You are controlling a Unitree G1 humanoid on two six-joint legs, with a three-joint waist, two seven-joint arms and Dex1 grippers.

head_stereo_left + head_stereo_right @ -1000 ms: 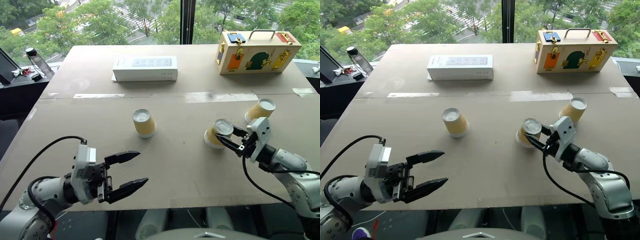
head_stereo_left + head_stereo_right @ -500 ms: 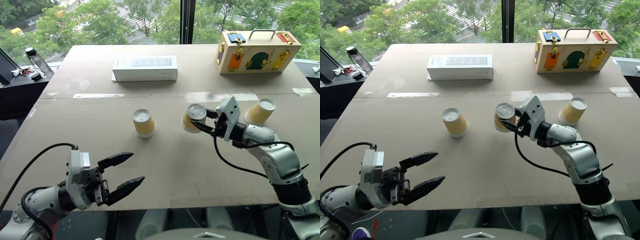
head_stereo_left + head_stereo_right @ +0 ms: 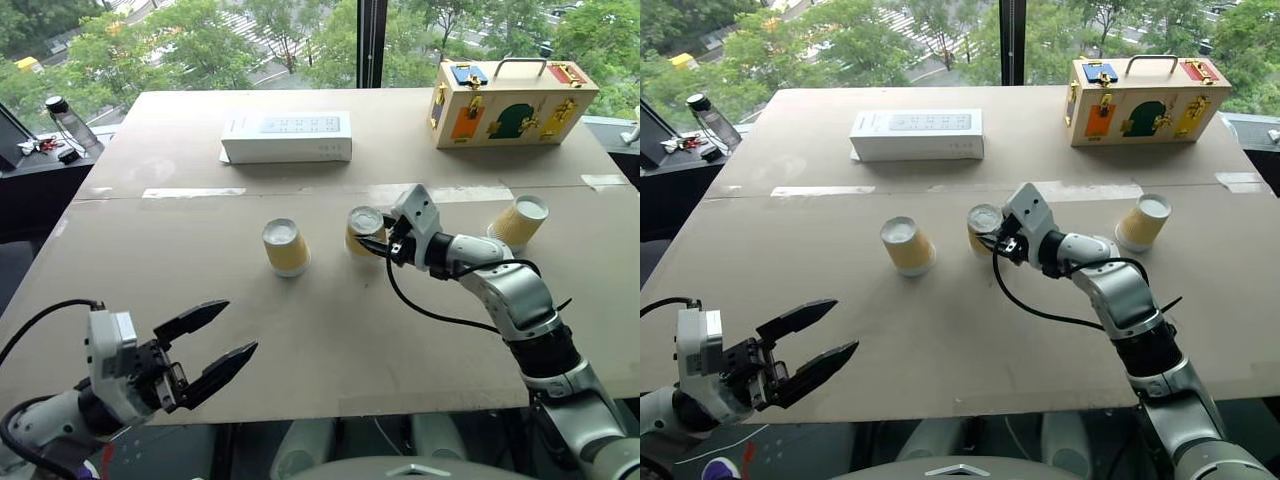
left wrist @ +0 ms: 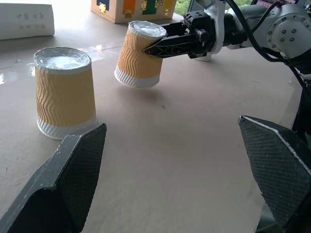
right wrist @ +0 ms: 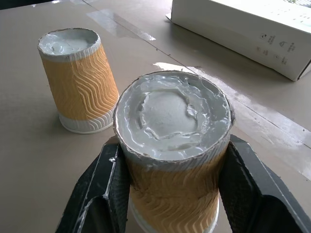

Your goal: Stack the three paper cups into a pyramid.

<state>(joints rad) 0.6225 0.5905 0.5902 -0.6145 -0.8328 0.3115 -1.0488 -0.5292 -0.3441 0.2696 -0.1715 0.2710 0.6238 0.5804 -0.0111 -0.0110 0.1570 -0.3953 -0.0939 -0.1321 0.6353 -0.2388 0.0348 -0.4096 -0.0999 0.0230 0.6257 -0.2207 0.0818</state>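
The right gripper (image 3: 377,243) has its two black fingers (image 5: 104,194) clamped on opposite sides of a small yellow-tan ribbed paper cup (image 3: 364,231), upside down with its white base on top. This held cup sits squarely between the fingers, tilted a little, and from the left wrist view its lower rim looks to be at or barely off the brown tabletop (image 3: 330,320); I cannot tell whether it touches.

Just beyond the fingertips, off to the robot's left of the held cup, a second identical inverted paper cup (image 3: 285,247) stands on the tabletop, near the first but apart from it. A third paper cup of the same kind (image 3: 520,222) is behind the right arm, well away from those fingers, standing with its white end up.

The left gripper (image 3: 208,347) hangs at the near edge of the tabletop with its fingers (image 4: 68,184) spread wide and nothing between them. The two central cups lie ahead of its fingertips, well apart from them.

At the far side lies a long white rectangular cardboard box (image 3: 287,136); there is faint printing on its top and side, too small to read. Farther right is a pale wooden box with coloured latches and a metal handle (image 3: 511,101).
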